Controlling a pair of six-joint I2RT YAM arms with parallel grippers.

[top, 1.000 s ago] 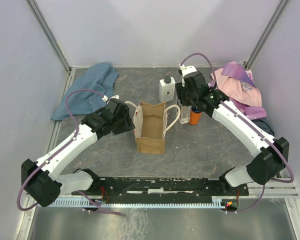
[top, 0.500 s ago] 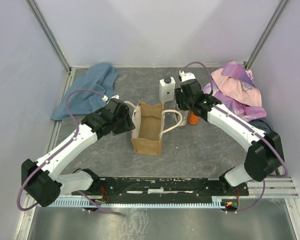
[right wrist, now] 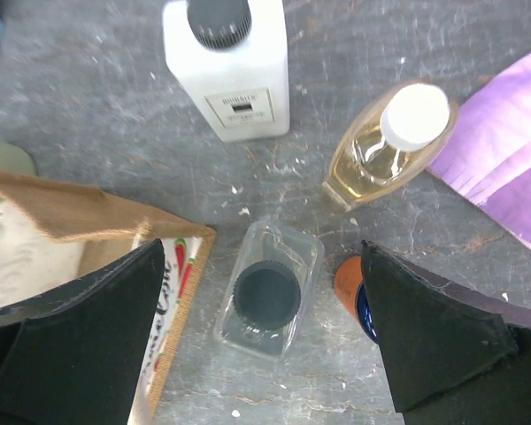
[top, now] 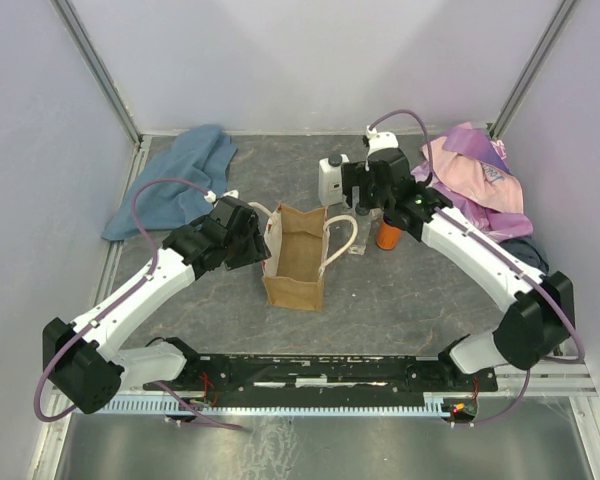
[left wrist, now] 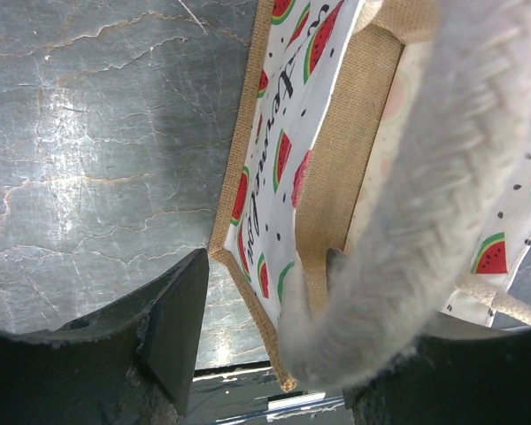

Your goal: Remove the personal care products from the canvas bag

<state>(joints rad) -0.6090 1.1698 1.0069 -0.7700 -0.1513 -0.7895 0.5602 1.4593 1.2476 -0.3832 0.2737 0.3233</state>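
**Canvas bag:** one canvas bag (top: 295, 262) stands upright with its mouth open, at the middle of the bench. It has two cream rope handles (left wrist: 425, 177), one on each long side. The outside of each long side is white with a watermelon print.

**Products:** four are counted on the bench, outside the bag, grouped off its far-right corner.
- One clear bottle with a dark ribbed cap (right wrist: 265, 301) sits just beside that corner.
- One orange bottle with a blue cap (right wrist: 347, 282) is next to it on the right, partly hidden by a finger.
- One amber bottle with a white cap (right wrist: 380, 155) is further toward the far edge.
- One white rectangular bottle with a dark cap (right wrist: 230, 80) is nearest the far edge.

**Grippers:**
- The right gripper (right wrist: 261, 257) hangs over the clear bottle with its jaws spread wide, holding nothing.
- The left gripper (top: 258, 238) is at the bag's left side with its jaws partly apart. One handle lies against a finger. I cannot tell whether it is clamped.

**Cloths:** there are two. One blue cloth (top: 175, 190) lies at the far-left corner and one pink-purple cloth (top: 475, 175) at the far-right corner.

**Surface and room:** the bench (top: 410, 300) is dark grey with pale stone-like veining. Plain pale walls (top: 310, 60) enclose it on three sides.
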